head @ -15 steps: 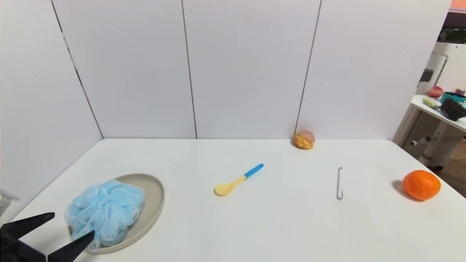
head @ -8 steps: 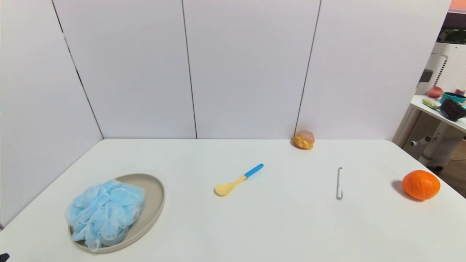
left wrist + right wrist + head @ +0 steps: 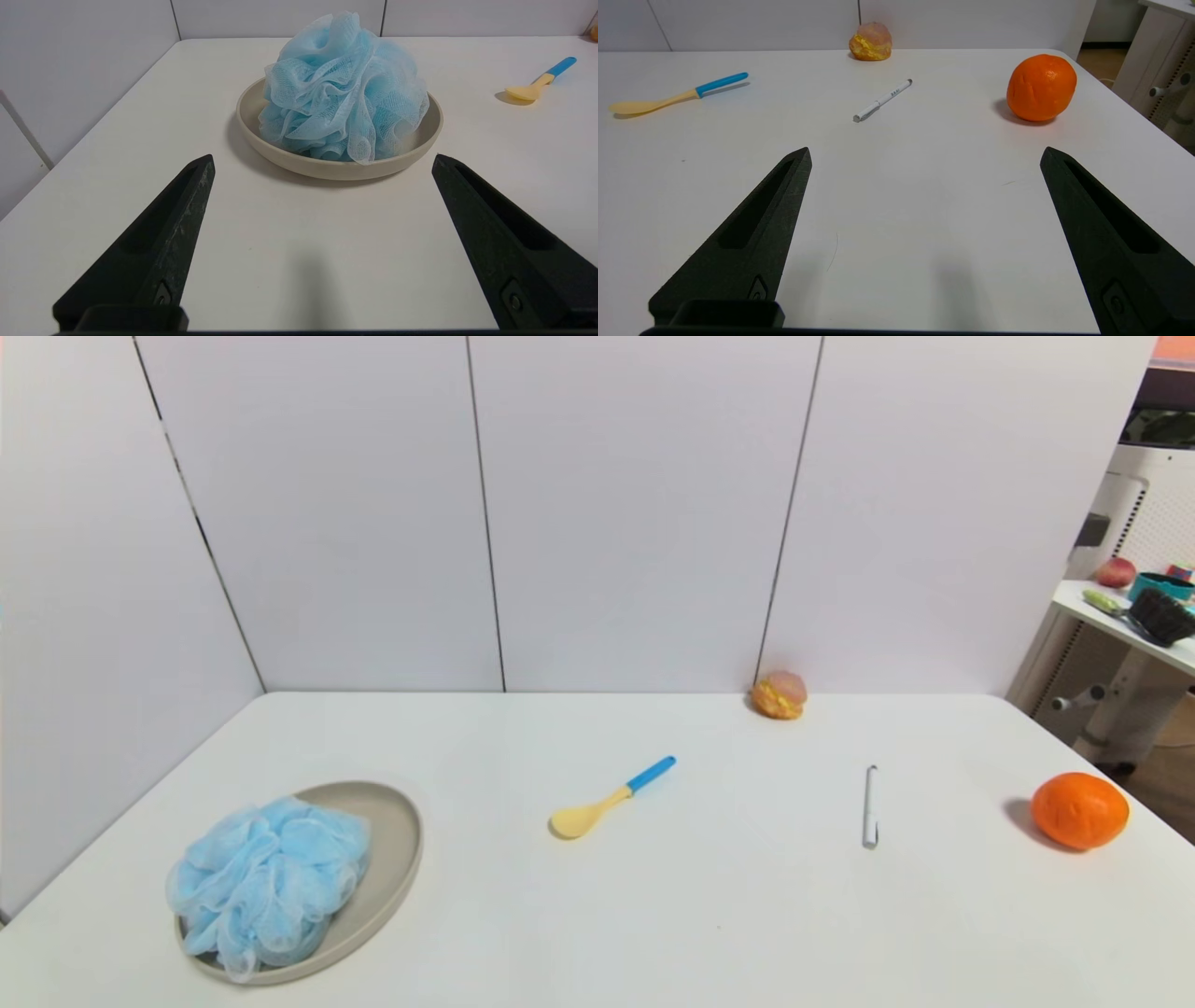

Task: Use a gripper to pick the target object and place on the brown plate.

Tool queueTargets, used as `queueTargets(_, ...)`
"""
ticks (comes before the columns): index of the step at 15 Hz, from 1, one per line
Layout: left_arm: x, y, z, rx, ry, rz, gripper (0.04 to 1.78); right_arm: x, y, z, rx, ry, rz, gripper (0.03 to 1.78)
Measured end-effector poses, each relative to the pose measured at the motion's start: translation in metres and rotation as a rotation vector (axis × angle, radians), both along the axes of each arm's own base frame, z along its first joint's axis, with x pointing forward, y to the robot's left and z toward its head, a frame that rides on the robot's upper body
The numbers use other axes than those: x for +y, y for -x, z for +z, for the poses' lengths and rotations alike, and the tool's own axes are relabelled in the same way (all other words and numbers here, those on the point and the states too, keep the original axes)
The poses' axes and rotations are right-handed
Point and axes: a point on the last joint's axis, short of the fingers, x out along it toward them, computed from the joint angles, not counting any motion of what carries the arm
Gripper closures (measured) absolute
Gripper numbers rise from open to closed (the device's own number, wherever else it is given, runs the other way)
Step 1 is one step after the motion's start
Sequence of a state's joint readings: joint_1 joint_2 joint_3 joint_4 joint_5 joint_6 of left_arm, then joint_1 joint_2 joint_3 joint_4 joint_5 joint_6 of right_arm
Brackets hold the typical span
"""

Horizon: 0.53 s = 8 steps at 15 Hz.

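Observation:
The light blue mesh pouf [image 3: 268, 879] lies on the beige-tan plate [image 3: 396, 854] at the near left of the white table. In the left wrist view the pouf [image 3: 341, 88] fills the plate [image 3: 327, 167], and my left gripper [image 3: 322, 157] is open and empty, drawn back a short way from the plate's near rim, well above the table. My right gripper [image 3: 925, 151] is open and empty over the near right of the table. Neither gripper shows in the head view.
A yellow spoon with a blue handle [image 3: 609, 797] lies mid-table. A white pen [image 3: 870, 805] and an orange [image 3: 1079, 810] lie to the right. A cream puff toy [image 3: 780, 694] sits by the back wall. White walls close the back and left.
My open left gripper, beside the plate's near edge a second ago, has drawn back out of the head view. The pouf stays on the plate.

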<state>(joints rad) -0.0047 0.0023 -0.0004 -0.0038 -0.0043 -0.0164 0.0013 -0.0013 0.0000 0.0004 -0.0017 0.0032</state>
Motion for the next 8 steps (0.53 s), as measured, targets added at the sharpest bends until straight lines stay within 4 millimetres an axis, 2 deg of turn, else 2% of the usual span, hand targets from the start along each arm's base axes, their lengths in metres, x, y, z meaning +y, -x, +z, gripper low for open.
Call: queueTargets(8,0.0,0.0003,-0.0002,-0.004,0.0,0.0,0.13,0.0,0.0,0.0,0.0,0.001,0.0,0.12)
